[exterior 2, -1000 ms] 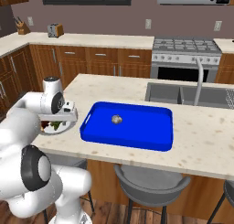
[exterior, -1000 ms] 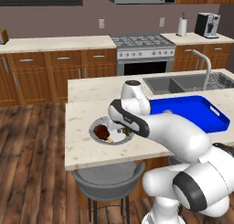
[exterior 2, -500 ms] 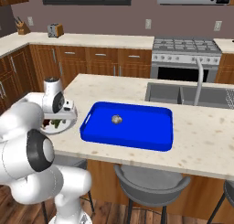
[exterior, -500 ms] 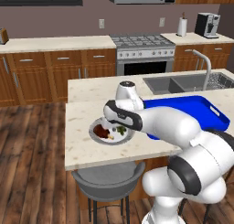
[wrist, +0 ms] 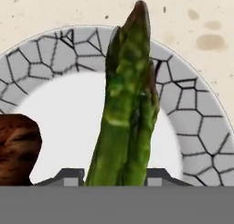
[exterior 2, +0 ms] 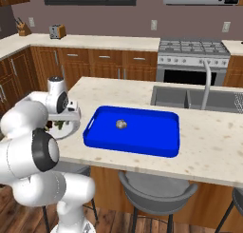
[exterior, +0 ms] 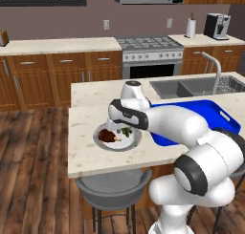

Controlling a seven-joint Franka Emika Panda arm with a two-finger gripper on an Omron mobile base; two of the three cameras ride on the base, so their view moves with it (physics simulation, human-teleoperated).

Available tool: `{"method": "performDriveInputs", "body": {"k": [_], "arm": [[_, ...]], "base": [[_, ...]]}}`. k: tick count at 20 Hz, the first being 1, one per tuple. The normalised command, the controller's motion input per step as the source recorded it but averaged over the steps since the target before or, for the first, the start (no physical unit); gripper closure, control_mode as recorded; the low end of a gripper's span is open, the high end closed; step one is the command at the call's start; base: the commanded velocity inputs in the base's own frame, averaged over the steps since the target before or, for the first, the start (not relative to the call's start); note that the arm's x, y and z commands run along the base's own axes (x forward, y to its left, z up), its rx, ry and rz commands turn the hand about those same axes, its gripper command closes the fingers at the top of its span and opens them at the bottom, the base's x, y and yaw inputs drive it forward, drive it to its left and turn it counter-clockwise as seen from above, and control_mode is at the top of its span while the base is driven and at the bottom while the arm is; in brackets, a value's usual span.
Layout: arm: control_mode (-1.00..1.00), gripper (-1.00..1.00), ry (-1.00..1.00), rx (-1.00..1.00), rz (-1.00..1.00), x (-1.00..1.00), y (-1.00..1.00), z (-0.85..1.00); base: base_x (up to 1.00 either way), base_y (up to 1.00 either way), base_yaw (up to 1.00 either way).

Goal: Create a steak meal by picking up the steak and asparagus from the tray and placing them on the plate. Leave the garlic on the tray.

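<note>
- Gripper (wrist: 117,184) was clamped on the asparagus (wrist: 127,104), over the plate (wrist: 192,122), beside the steak (wrist: 17,147).
- Risk judged: releasing high could roll stalks across the rim.

My arm (exterior: 191,128) was glossy white, built of thick rounded segments. Dark grey-black rings marked the joints, with a big dark disc at one joint (exterior 2: 43,150). A round white cap with a grey top (exterior: 133,85) sat on the wrist. My finger tips (wrist: 68,176) were small, dark grey and blocky.
</note>
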Motion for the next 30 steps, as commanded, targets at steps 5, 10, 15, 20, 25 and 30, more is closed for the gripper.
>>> {"method": "performDriveInputs", "body": {"k": [5, 10, 15, 20, 25, 30], "arm": [[-1.00, -1.00, -0.08, 0.00, 0.00, -0.44, 0.00, 0.02], [-1.00, -1.00, -0.07, 0.00, 0.00, -0.45, 0.00, 0.17], [-1.00, -1.00, -0.12, 0.00, 0.00, -0.50, -0.04, 0.66], [-1.00, -1.00, -0.14, 0.00, 0.00, -0.63, -0.15, 0.78], [-1.00, -1.00, -0.17, 0.00, 0.00, -0.93, -0.33, 0.59], [-1.00, -1.00, -0.24, 0.00, 0.00, -0.87, -0.39, 0.69]], "base": [[0.00, 0.00, 0.00], [0.00, 0.00, 0.00], [0.00, 0.00, 0.00], [0.00, 0.00, 0.00], [0.00, 0.00, 0.00], [0.00, 0.00, 0.00]]}}
